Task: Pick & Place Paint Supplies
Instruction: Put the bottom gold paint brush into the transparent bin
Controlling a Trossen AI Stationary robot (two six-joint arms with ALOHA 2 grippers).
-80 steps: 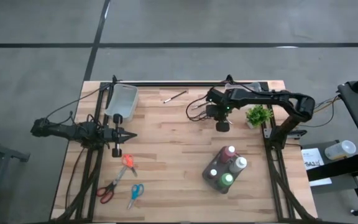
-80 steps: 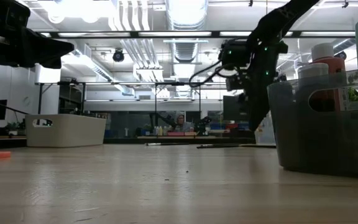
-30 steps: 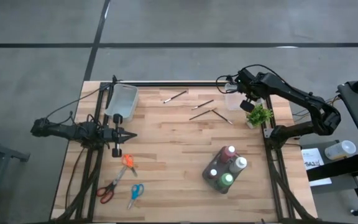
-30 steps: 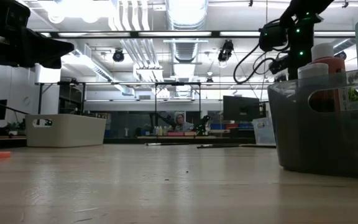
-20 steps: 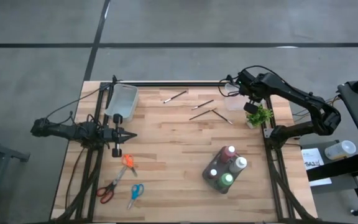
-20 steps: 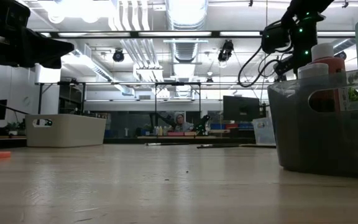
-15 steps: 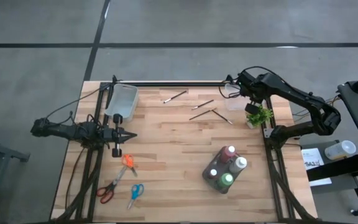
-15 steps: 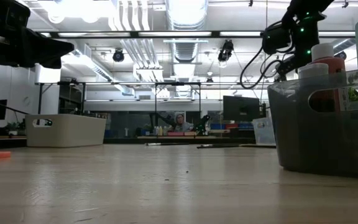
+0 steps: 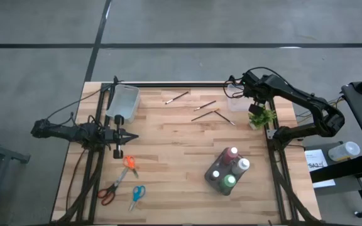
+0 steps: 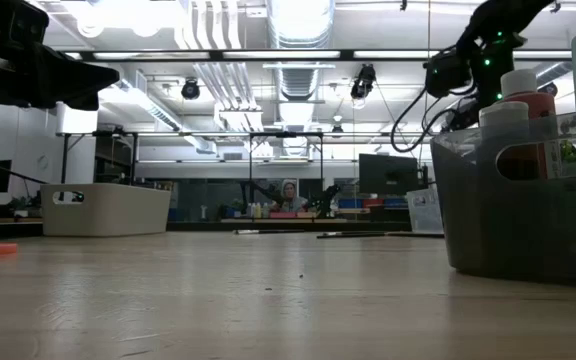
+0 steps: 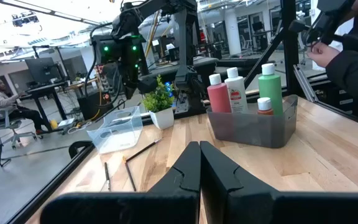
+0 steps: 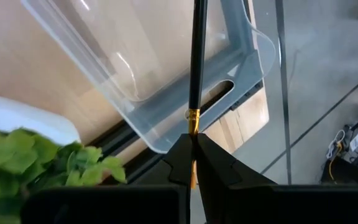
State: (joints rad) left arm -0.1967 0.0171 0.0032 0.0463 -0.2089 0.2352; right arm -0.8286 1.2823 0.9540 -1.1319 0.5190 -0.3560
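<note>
Over clear bin (image 12: pixel 166 81), right gripper (image 12: pixel 193 163) jaws pinching paintbrush (image 12: pixel 196 62) (wrist view only), left gripper (image 9: pixel 119 135) jaws pressed together

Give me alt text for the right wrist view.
The right claw is shut on a thin dark paintbrush with a gold band, held over a clear plastic bin at the wooden table's edge. A leafy green plant in a white pot sits beside the bin.

We see loose brushes (image 9: pixel 205 105) between the left bin (image 9: pixel 124 103) and the right-hand plant (image 9: pixel 261 117); bottles (image 9: pixel 230 168) stand in a caddy (image 9: pixel 213 179) nearer us.
</note>
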